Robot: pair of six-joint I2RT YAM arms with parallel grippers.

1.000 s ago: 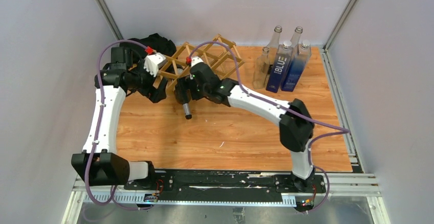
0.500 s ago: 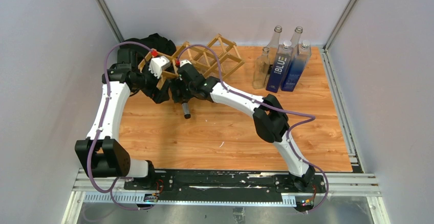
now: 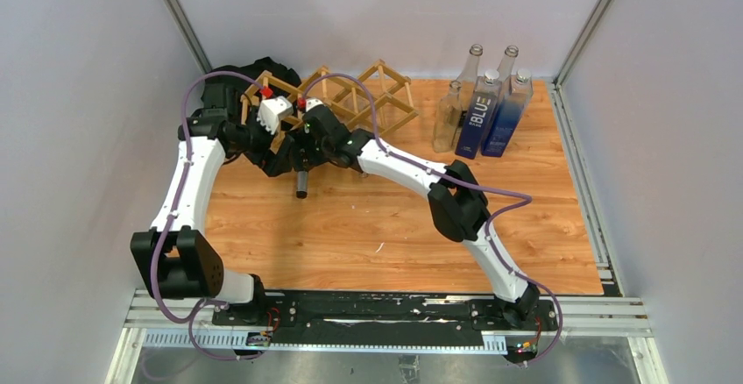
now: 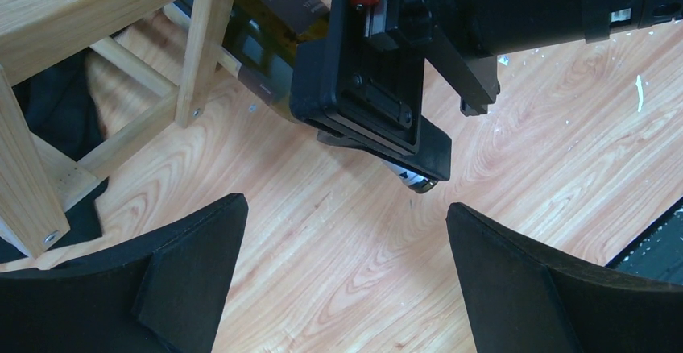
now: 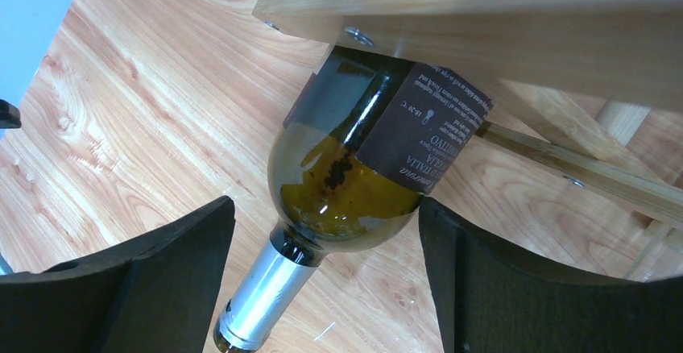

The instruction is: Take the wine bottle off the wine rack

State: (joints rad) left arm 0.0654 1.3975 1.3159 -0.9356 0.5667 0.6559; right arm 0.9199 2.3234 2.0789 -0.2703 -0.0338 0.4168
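Note:
The wine rack (image 3: 368,95) of light wood slats stands at the back of the table. A dark green wine bottle (image 5: 354,168) with a brown label lies in a low cell. Its silver-foiled neck (image 3: 301,184) sticks out toward the front. My right gripper (image 5: 324,208) is open, with a finger on each side of the bottle's shoulder. The right finger is at the glass and the left finger is apart from the neck. In the top view the right gripper (image 3: 304,154) is at the rack's front left. My left gripper (image 4: 342,208) is open and empty over bare table, just left of the right gripper (image 4: 370,87).
Several clear and blue bottles (image 3: 486,103) stand at the back right. A black bundle (image 3: 263,73) lies behind the rack's left end. Rack slats (image 4: 201,39) are close to my left gripper. Grey walls enclose the wooden table (image 3: 394,226).
The right gripper has moved left. The bottle's neck has shifted left with it, the rack's left end has shifted toward the back, and the right arm's elbow has folded in.

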